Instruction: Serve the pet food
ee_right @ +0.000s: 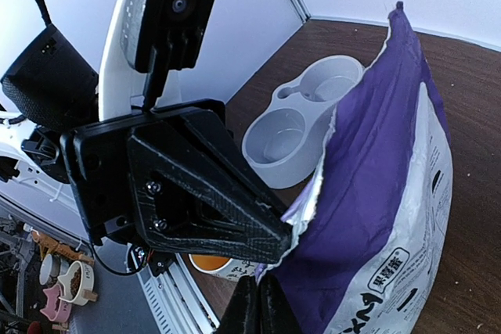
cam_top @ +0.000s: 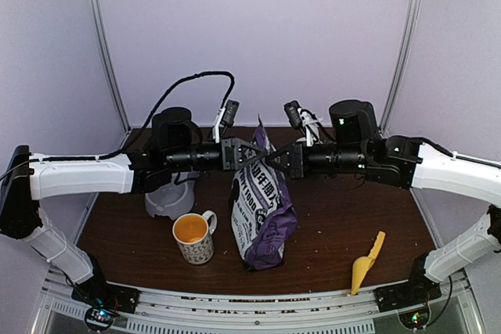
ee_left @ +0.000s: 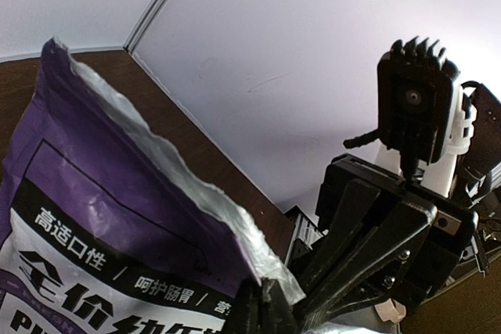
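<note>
The purple pet-food bag (cam_top: 262, 217) stands upright in the middle of the table, its torn silver-lined top edge (ee_left: 196, 185) raised. No kibble shows; the pet food is hidden inside the bag. My left gripper (cam_top: 257, 160) (ee_left: 261, 287) is shut on the top edge from the left. Facing it, my right gripper (cam_top: 274, 160) (ee_right: 257, 279) is shut on the same edge from the right, tips almost touching. In the right wrist view the bag (ee_right: 383, 217) hangs beside the left gripper's black fingers (ee_right: 211, 193).
A grey double pet bowl (cam_top: 168, 197) (ee_right: 301, 127) sits left of the bag under the left arm. An orange-lined patterned mug (cam_top: 193, 238) stands at the front left of the bag. A yellow scoop (cam_top: 366, 262) lies at the front right near the table edge.
</note>
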Tool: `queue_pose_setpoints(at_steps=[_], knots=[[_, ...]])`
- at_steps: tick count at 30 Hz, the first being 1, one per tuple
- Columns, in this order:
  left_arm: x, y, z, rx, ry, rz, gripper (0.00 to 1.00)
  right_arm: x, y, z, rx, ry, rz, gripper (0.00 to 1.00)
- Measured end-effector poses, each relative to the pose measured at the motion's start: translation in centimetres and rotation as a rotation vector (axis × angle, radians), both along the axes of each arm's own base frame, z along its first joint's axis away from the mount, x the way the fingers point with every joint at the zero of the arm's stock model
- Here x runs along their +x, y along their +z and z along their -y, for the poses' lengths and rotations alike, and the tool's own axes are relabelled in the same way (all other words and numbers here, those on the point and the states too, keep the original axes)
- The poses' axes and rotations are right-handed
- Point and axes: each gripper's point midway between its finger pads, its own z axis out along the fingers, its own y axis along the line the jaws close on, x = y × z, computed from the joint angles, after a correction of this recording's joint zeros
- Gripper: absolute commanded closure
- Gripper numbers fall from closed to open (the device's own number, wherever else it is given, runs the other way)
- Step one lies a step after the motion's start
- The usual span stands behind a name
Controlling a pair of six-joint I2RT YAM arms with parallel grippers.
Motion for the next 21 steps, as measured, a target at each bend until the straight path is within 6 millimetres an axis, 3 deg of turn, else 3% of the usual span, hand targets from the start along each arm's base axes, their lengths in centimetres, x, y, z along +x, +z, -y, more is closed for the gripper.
queue_pose_setpoints(at_steps=[12,21], knots=[[-0.1,-0.1,0.1,-0.023,0.015,0.022,1.0,0.5,-0.3,1.9,-0.133,-0.089,0.033,1.0],[-0.1,0.4,-0.2,-0.031,0.044,0.047,1.0,1.7,-2.7,4.9,-0.279,-0.244,0.005,1.0]])
